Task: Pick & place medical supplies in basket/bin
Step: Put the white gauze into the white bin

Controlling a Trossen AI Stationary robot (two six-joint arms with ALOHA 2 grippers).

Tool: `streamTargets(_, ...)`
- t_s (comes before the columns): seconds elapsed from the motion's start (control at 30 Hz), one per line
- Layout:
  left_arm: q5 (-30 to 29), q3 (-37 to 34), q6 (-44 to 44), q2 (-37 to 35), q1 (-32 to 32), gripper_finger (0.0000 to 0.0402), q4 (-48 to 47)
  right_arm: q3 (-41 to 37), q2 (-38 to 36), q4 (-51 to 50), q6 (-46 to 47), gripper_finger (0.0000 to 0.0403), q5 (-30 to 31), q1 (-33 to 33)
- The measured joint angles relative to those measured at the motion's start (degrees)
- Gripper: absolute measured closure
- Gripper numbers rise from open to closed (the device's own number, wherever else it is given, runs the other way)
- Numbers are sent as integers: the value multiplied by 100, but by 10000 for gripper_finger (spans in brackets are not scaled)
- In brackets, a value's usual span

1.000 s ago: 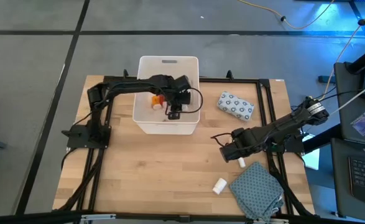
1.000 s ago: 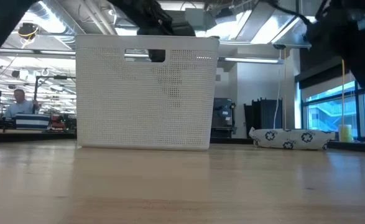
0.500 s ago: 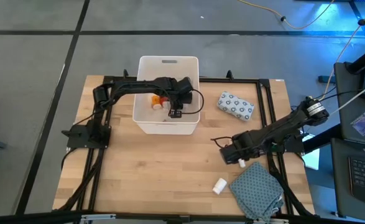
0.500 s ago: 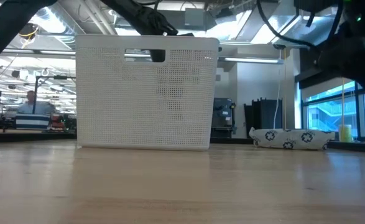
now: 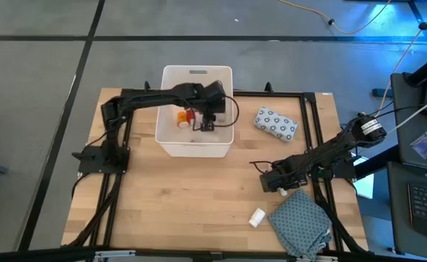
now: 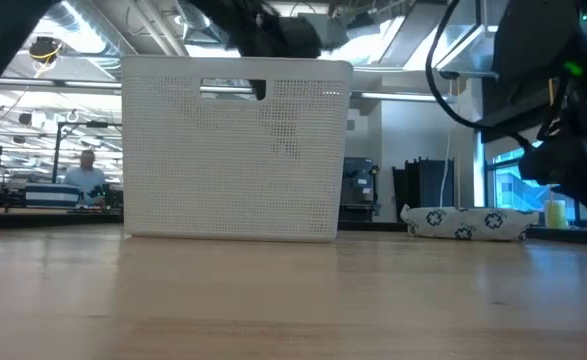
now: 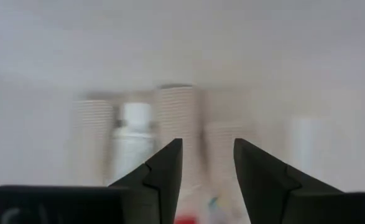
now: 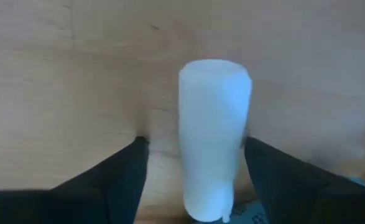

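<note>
The white bin [image 5: 196, 148] stands at the table's far middle and stands left of the middle in the low view [image 6: 238, 150]. My left gripper [image 5: 206, 122] hangs open above its inside, where an orange-red bottle [image 5: 184, 114] and white bottles [image 7: 134, 134] lie. My right gripper [image 5: 277, 185] is open near the table's right edge. In the right wrist view its fingers stand on either side of a white bottle [image 8: 213, 134] that lies on its side on the wood, and they do not touch it. Another white bottle [image 5: 257, 216] lies nearer the near edge.
A white blue-dotted soft pack [image 5: 276, 122] lies right of the bin, also in the low view [image 6: 468, 222]. A grey-teal patterned cloth [image 5: 300, 223] sits at the near right corner, close to my right gripper. Bare wood spans the table's middle and left.
My left gripper has moved a little toward the table's far edge over the bin. My right gripper has moved down and slightly toward the near edge, onto the white bottle beside the cloth.
</note>
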Motion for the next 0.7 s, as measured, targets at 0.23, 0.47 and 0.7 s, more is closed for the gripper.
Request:
streamTargets(0.23, -535, 109, -151, -1248, 9, 267, -55, -5, 18, -63, -128, 257, 13, 0)
streamTargets(0.47, -253, 111, -1060, -2725, 4, 267, -310, 520, 54, -209, -831, 371, 670, -4)
streamTargets(0.7, 192, -166, -1698, -3960, 4, 267, -383, 2380, 54, -1097, -2266, 368, 2140, -413)
